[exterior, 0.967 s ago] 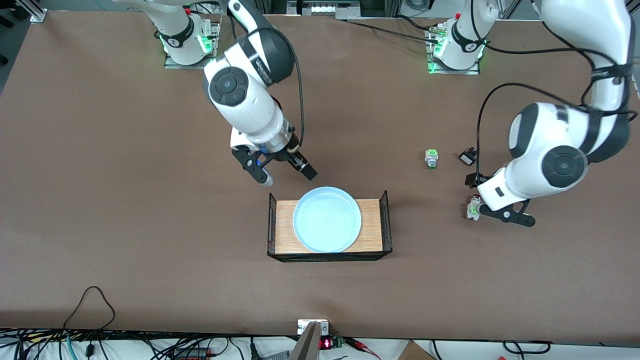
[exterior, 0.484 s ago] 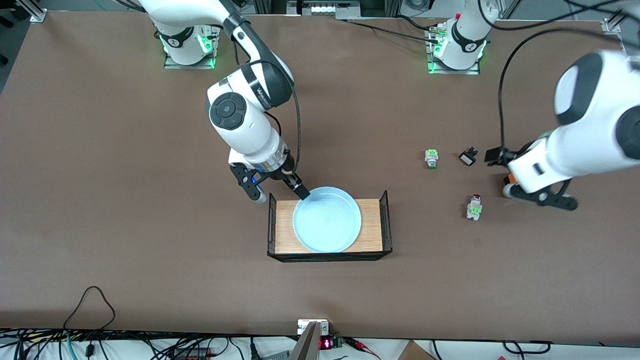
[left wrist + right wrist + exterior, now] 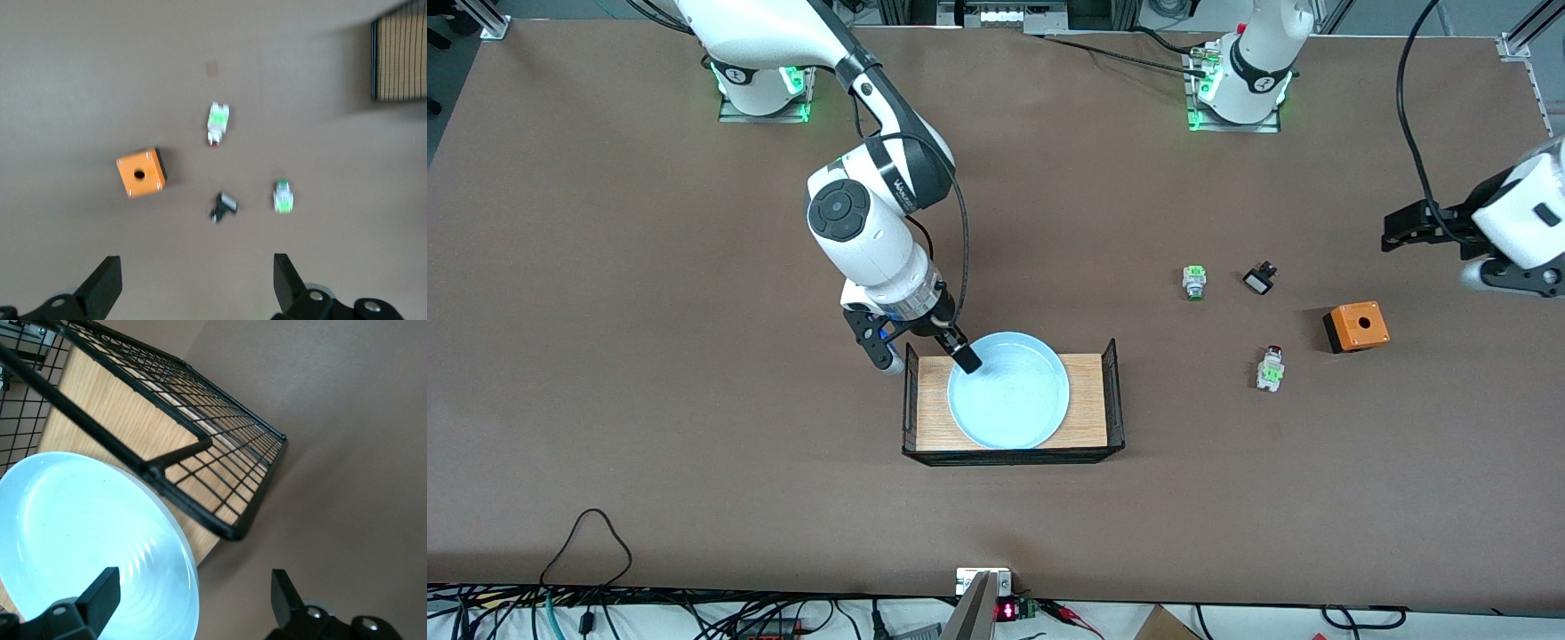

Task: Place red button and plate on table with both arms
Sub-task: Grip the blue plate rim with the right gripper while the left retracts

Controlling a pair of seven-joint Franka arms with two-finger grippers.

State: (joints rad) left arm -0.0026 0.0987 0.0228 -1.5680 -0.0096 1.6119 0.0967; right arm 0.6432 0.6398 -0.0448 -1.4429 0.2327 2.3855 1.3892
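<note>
Pale blue and round, the plate [image 3: 1008, 390] lies in the wood-grain tray [image 3: 1089, 418], between the tray's two black mesh ends, with its rim reaching past the tray's edge nearest the robots' bases. The right gripper [image 3: 923, 356] hangs low at the plate's rim on the side toward the right arm's end, its jaws spread wide and empty; one finger [image 3: 966, 357] sits over the plate's rim, and the other is over the table [image 3: 649, 356] just outside the mesh end. In the right wrist view the plate [image 3: 87, 540] fills one corner beneath a dark fingertip [image 3: 103, 590], though whether that finger actually touches the rim is hard to judge. The red button [image 3: 1270, 369] lies on its side on the bare tabletop toward the left arm's end, well apart from the tray, with its dark red cap pointing toward the bases and its green block nearer the front camera. Just beside it sits an orange box [image 3: 1356, 326] with a hole in its top face. Farther from the front camera than the red button lie a green-capped button [image 3: 1193, 282] and a small black part [image 3: 1258, 280], near each other. The left gripper [image 3: 1440, 253] is up in the air over the table's edge at the left arm's end, its jaws wide apart and holding nothing; the left wrist view looks down on the red button [image 3: 217, 123], the orange box [image 3: 141, 173] and the two other small parts.
</note>
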